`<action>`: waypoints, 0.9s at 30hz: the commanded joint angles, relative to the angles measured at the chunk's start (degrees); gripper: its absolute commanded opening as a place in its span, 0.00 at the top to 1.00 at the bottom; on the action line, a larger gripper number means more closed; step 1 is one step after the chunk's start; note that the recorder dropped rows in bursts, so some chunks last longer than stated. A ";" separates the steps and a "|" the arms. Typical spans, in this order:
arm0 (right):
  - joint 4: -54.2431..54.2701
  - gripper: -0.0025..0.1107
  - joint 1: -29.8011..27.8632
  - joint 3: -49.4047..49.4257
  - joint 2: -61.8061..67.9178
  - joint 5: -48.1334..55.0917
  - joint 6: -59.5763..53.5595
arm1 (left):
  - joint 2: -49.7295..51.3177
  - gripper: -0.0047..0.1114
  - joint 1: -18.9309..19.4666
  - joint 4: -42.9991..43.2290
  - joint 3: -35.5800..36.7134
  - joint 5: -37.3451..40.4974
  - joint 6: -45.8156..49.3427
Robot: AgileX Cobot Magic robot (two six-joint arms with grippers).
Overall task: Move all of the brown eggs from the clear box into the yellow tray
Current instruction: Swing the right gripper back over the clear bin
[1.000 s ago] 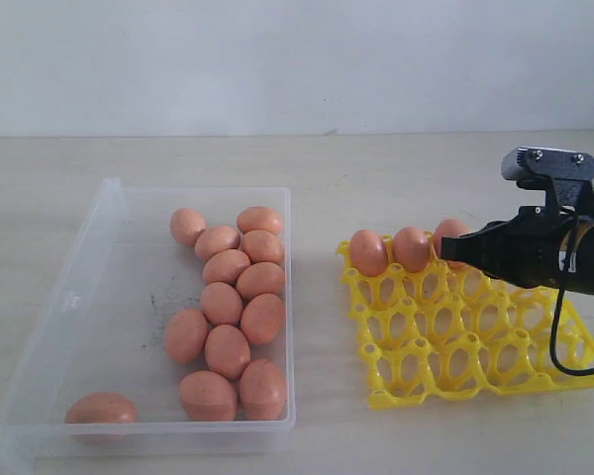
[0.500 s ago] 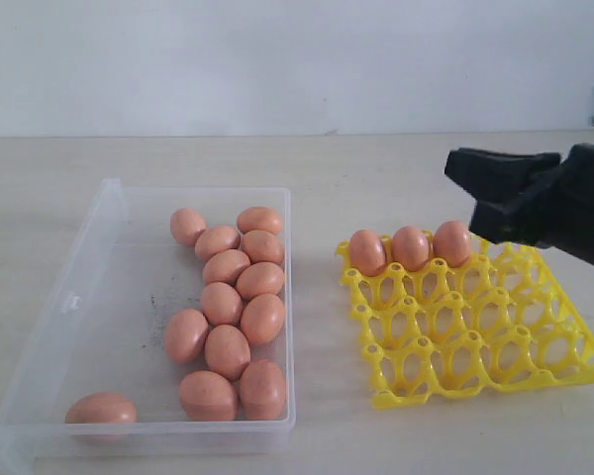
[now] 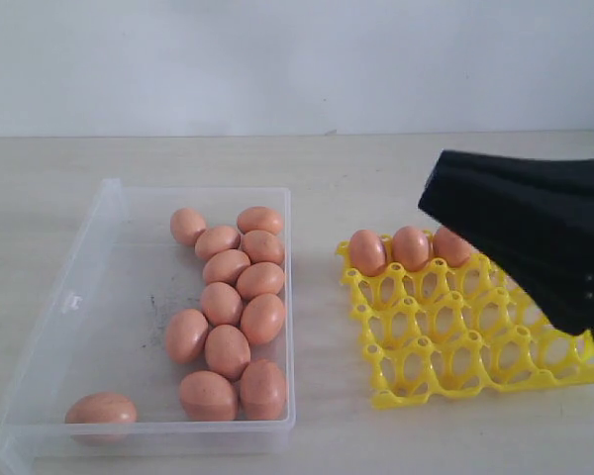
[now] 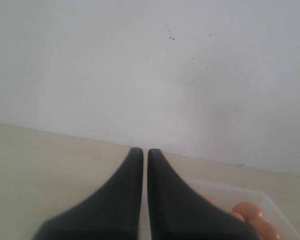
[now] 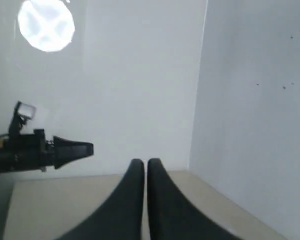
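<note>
While three brown eggs (image 3: 411,247) sit in the yellow tray's (image 3: 475,371) twelve-o'clock row, thirteen lie in the clear box (image 3: 99,297) at nine o'clock. The right gripper (image 5: 145,165) and left gripper (image 4: 145,152), both closed and empty, must open for the fourth.

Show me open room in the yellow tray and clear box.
On the yellow tray, the three rows in front of its three brown eggs show empty cups; the right gripper hides the far right corner. In the clear box, bare floor lies between the left wall and the egg cluster, bar one egg at the near-left corner. Its right wall is crowded.
</note>
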 commanded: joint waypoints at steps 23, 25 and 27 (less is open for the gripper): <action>23.48 0.95 40.35 -57.20 51.43 99.47 -17.10 | -0.15 0.93 0.08 -0.61 -0.18 -0.92 -0.42; 37.27 0.85 39.87 -65.50 56.91 108.50 -27.00 | -0.15 0.93 0.08 -0.61 -0.18 -0.92 -0.42; 47.38 0.69 39.16 -72.03 61.21 114.46 -30.85 | -0.15 0.93 0.08 -0.61 -0.18 -0.92 -0.42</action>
